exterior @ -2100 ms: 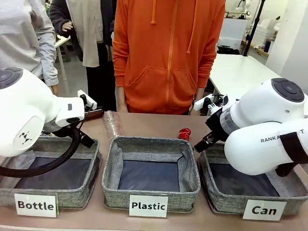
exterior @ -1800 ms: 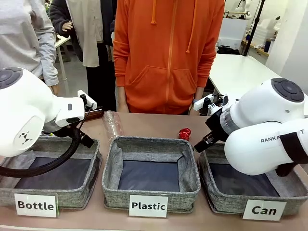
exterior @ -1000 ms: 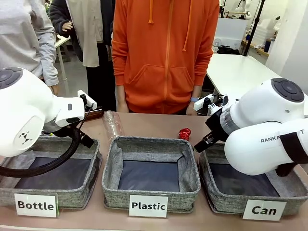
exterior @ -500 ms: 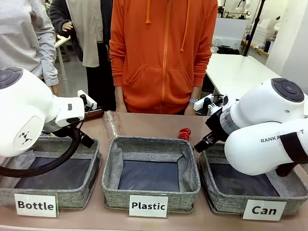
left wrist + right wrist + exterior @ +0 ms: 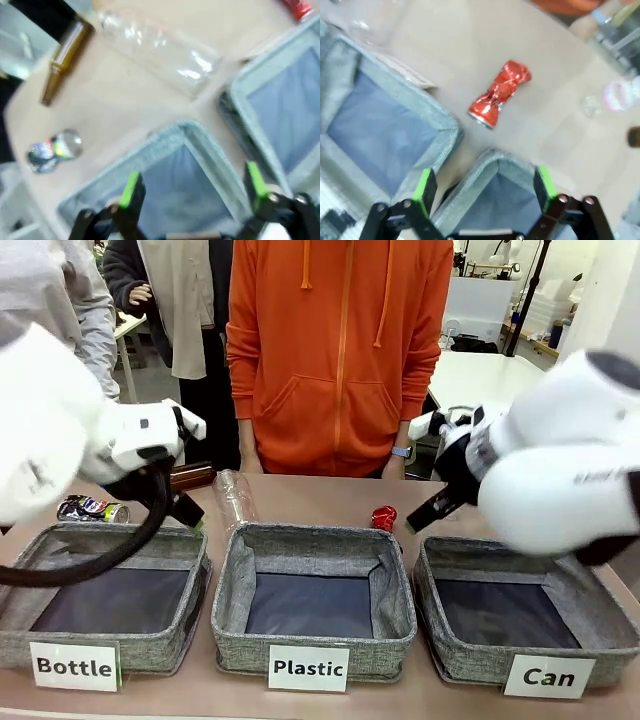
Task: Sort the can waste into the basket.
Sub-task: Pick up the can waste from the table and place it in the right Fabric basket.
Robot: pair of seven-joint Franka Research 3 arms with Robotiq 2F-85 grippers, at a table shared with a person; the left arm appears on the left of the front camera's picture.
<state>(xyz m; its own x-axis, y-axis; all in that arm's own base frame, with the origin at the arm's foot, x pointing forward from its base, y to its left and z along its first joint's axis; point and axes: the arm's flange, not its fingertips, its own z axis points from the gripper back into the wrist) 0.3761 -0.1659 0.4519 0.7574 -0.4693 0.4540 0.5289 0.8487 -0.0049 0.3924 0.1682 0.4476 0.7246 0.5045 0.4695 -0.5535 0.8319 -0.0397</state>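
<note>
Crushed shiny red metal drink can (image 5: 384, 517) lies on its side on the tan tabletop (image 5: 320, 492), just behind the gap between the middle and right baskets and touching neither. In the right wrist view this red can (image 5: 500, 93) sits ahead of the right claw (image 5: 484, 186), whose green-padded fingers (image 5: 425, 184) are spread wide with nothing between them, hanging above the far corner of the grey woven-fabric basket labelled "Can" (image 5: 470, 660). That basket shows only its dark lining.

A second crushed can, dark with multicoloured print and silver ends (image 5: 92, 509), rests on the tabletop at the far left, behind the grey basket labelled "Bottle" (image 5: 110, 536). The left claw (image 5: 193, 182) is also spread and holds nothing; it hangs over that basket's far corner, with the printed can (image 5: 55, 150) off to one side.

A brown glass bottle (image 5: 190, 476) lies on the tabletop behind the "Bottle" basket, and a clear plastic bottle (image 5: 232, 500) behind the grey basket labelled "Plastic" (image 5: 315, 536). A person in an orange hooded top (image 5: 340, 350) stands at the far edge.
</note>
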